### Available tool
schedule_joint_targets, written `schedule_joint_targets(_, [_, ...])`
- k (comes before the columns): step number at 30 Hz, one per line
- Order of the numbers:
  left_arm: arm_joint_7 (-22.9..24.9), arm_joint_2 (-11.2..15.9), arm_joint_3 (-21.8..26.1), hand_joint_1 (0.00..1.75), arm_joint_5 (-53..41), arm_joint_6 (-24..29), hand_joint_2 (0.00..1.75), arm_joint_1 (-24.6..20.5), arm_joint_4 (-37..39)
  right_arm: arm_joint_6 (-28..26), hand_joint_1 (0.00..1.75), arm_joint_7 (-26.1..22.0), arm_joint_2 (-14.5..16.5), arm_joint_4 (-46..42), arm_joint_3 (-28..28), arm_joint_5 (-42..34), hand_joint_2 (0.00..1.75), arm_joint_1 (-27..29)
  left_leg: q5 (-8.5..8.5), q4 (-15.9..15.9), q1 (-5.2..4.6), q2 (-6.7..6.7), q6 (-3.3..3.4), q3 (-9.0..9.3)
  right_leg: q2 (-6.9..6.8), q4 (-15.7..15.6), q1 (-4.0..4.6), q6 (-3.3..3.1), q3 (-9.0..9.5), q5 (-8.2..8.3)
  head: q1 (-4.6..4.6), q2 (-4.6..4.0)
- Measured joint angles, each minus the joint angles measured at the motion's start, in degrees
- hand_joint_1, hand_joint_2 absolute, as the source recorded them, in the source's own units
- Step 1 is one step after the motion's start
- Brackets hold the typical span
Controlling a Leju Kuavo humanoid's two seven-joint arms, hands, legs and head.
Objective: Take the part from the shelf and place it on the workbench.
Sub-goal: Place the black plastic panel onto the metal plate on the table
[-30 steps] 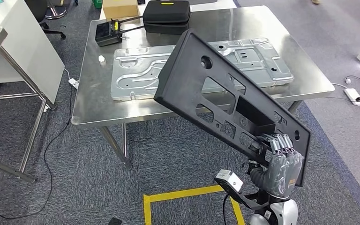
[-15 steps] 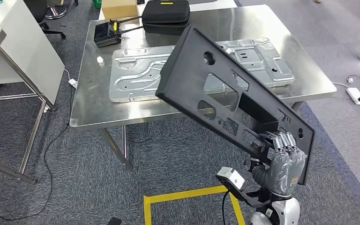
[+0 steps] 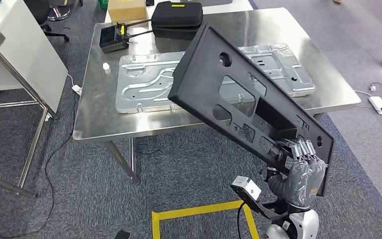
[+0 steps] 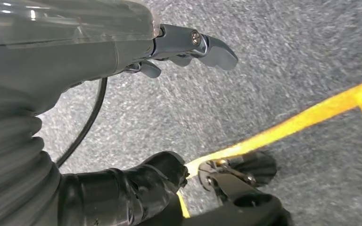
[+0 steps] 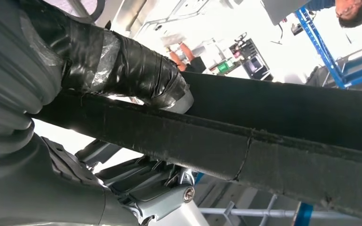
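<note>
the black panel (image 3: 243, 97) was held tilted above the near edge of the steel workbench (image 3: 328, 84), its lower end gripped by the right hand (image 3: 303, 167), whose fingers (image 3: 303, 149) were curled tight over the panel's edge. the metal plate (image 3: 149, 82) lay flat on the workbench behind the panel. the left hand (image 4: 122, 52) was seen over grey carpet (image 4: 287, 52), apparently holding nothing, fingers apart.

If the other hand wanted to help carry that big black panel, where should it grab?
Probably the raised upper-left end of the black panel, approached from the robot's left. The right hand grips only the low end, leaving the long tilted panel hanging unsupported over the workbench.
</note>
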Motion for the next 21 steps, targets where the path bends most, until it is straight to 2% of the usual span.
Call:
schedule_joint_targets(2, [0.0, 0.0, 0.0, 0.0, 0.0, 0.0, 1.75, 0.1, 0.0, 0.0, 1.75, 0.0, 0.0, 0.0, 0.0, 0.0, 1.75, 0.0, 0.11, -0.6, 0.2, -0.01, 0.72, 0.82, 0.01, 1.5, -0.09, 0.51, -0.24, -0.81, 0.05, 0.0])
schedule_joint_targets(3, [0.0, 0.0, 0.0, 0.0, 0.0, 0.0, 1.75, 0.1, 0.0, 0.0, 1.75, 0.0, 0.0, 0.0, 0.0, 0.0, 1.75, -0.1, 0.14, -0.8, 0.26, 0.01, 1.01, 1.25, 0.02, 3.6, -0.17, 0.68, -1.21, -2.09, 0.07, 0.0])
schedule_joint_targets(5, [0.0, 0.0, 0.0, 0.0, 0.0, 0.0, 1.75, 0.0, 0.0, 0.0, 1.75, 0.1, 0.0, 0.0, 0.0, 0.0, 1.75, -0.1, -0.08, -0.8, 0.23, 0.04, 1.38, 1.47, 0.02, 10.8, -0.25, 1.03, -5.07, -5.65, 0.1, 0.0])
schedule_joint_targets(6, [0.0, 0.0, 0.0, 0.0, 0.0, 0.0, 1.75, 0.0, 0.0, 0.0, 1.75, 0.1, 0.0, 0.0, 0.0, 0.0, 1.75, -0.1, -0.22, -0.7, 0.19, 0.03, 1.47, 1.51, 0.01, 14.2, -0.25, 1.18, -7.16, -6.88, 0.09, 0.0])
schedule_joint_targets(7, [0.0, 0.0, 0.0, 0.0, 0.0, 0.0, 1.75, 0.0, 0.0, 0.0, 1.75, 0.1, 0.0, 0.0, 0.0, 0.0, 1.75, 0.0, -0.37, -0.7, 0.15, 0.02, 1.52, 1.62, 0.01, 16.1, -0.26, 1.29, -8.56, -7.1, 0.09, 0.0])
schedule_joint_targets(8, [0.0, 0.0, 0.0, 0.0, 0.0, 0.0, 1.75, 0.0, 0.0, 0.0, 1.75, 0.2, 0.0, 0.1, 0.0, 0.0, 1.75, 0.0, -0.55, -0.6, 0.13, -0.02, 1.51, 1.79, 0.01, 15.9, -0.26, 1.32, -8.93, -6.18, 0.09, 0.0])
schedule_joint_targets(9, [0.0, 0.0, 0.0, 0.0, 0.0, 0.0, 1.75, 0.0, 0.0, 0.0, 1.75, 0.4, 0.0, 0.1, 0.0, 0.0, 1.75, 0.0, -0.78, -0.6, 0.12, -0.07, 1.46, 2.08, 0.0, 13.2, -0.25, 1.19, -8.09, -4.03, 0.09, 0.0])
schedule_joint_targets(10, [0.0, 0.0, 0.0, 0.0, 0.0, 0.0, 1.75, 0.0, 0.0, 0.0, 1.75, 0.5, 0.0, 0.1, 0.0, 0.0, 1.75, 0.0, -1.04, -0.5, 0.11, -0.13, 1.36, 2.43, 0.0, 9.2, -0.21, 0.95, -6.51, -1.39, 0.09, 0.0])
schedule_joint_targets(11, [0.0, -0.1, 0.0, 0.0, 0.0, 0.0, 1.75, 0.1, 0.0, 0.0, 1.75, 0.6, 0.0, 0.1, 0.0, 0.0, 1.75, -0.1, -1.27, -0.5, 0.06, -0.17, 1.21, 2.75, 0.0, 5.4, -0.09, 0.63, -5.05, 0.43, 0.09, 0.0])
schedule_joint_targets(12, [0.0, -0.1, 0.0, 0.0, 0.0, 0.0, 1.75, 0.1, 0.0, 0.0, 1.75, 0.7, 0.0, 0.1, 0.0, 0.0, 1.75, -0.1, -1.45, -0.4, 0.02, -0.19, 1.01, 2.86, 0.01, 2.4, 0.12, 0.26, -3.95, 1.43, 0.12, 0.0])
schedule_joint_targets(13, [0.0, -0.1, 0.0, 0.0, 0.0, 0.0, 1.75, 0.1, 0.0, 0.0, 1.75, 0.7, 0.0, 0.1, 0.0, 0.0, 1.75, -0.2, -1.62, -0.4, -0.02, -0.19, 0.71, 2.84, 0.02, 0.9, 0.32, -0.07, -3.47, 1.92, 0.12, 0.0])
schedule_joint_targets(15, [0.0, -0.1, 0.0, 0.0, 0.0, 0.0, 1.75, 0.1, 0.0, 0.0, 1.75, 0.8, 0.0, 0.2, 0.0, 0.0, 1.75, -0.1, -1.67, -0.1, -0.13, -0.19, 0.05, 2.77, 0.06, 0.4, 0.52, -0.69, -3.4, 1.93, 0.13, 0.0])
schedule_joint_targets(17, [0.0, -0.1, 0.0, 0.0, 0.0, 0.0, 1.75, 0.1, 0.0, 0.0, 1.75, 0.9, 0.0, 0.1, 0.0, 0.0, 1.75, -0.2, -2.31, 1.0, -0.11, -0.09, -0.58, 2.58, 0.02, 0.0, 0.2, -1.26, -2.93, 2.46, 0.1, 0.0])
schedule_joint_targets(18, [0.0, -0.1, 0.0, 0.0, 0.0, 0.0, 1.75, 0.1, 0.0, 0.0, 1.75, 0.9, 0.0, 0.1, 0.0, 0.0, 1.75, -0.2, -3.21, 2.3, -0.05, -0.04, -0.87, 1.99, -0.02, -0.2, 0.02, -1.53, -2.66, 2.55, 0.08, 0.0])
schedule_joint_targets(21, [0.0, -0.1, 0.0, 0.0, 0.0, 0.0, 1.75, 0.1, 0.0, 0.0, 1.75, 0.8, 0.0, 0.0, 0.0, 0.0, 1.75, -0.3, -8.06, 12.4, 0.27, 0.05, -1.71, -3.05, -0.21, -0.3, -0.09, -1.97, -2.48, 2.51, 0.04, 0.0])
